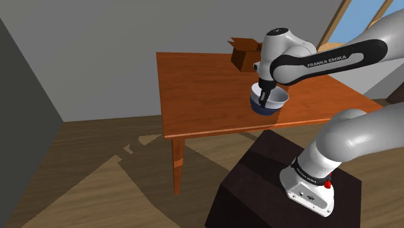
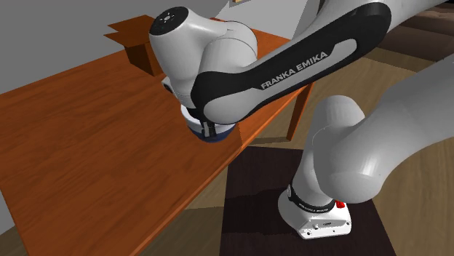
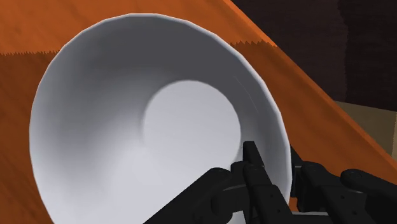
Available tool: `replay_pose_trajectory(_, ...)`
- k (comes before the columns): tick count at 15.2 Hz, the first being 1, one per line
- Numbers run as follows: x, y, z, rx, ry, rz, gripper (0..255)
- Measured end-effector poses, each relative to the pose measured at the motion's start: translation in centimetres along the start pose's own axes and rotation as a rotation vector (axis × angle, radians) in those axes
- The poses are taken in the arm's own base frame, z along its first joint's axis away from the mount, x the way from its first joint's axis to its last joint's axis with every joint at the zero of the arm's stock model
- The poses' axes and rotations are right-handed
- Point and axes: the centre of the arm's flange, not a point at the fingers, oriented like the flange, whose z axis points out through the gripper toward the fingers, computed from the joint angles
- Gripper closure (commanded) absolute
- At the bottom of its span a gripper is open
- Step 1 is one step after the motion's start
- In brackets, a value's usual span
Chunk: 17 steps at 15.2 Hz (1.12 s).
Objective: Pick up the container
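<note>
The container is a bowl (image 1: 274,100), white inside and dark blue outside, near the edge of the brown wooden table (image 1: 194,91) closest to the stand. My black gripper (image 1: 262,99) comes down onto the bowl's rim on the side toward the shoulder view's left. In the wrist view the bowl (image 3: 153,127) is seen from above, and the gripper (image 3: 273,158) is open around its rim, one finger inside the wall and the other outside. In the second exterior view the arm hides most of the bowl (image 2: 218,136); a blue sliver shows beneath the wrist.
An open brown cardboard box (image 1: 244,53) stands at the table's far edge behind the bowl, also seen as the box (image 2: 136,45). The dark stand (image 1: 259,188) sits just off the table's near edge. A wooden floor surrounds the table.
</note>
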Motion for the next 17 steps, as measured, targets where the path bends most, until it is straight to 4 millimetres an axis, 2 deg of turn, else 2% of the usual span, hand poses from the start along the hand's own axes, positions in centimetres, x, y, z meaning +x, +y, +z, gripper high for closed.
replay_pose_trajectory(4, -0.3, 0.2, -1.0, 0.0, 0.0, 0.0, 255)
replay_pose_trajectory(17, -1.2, 1.7, -7.2, 0.0, 0.0, 0.0, 255)
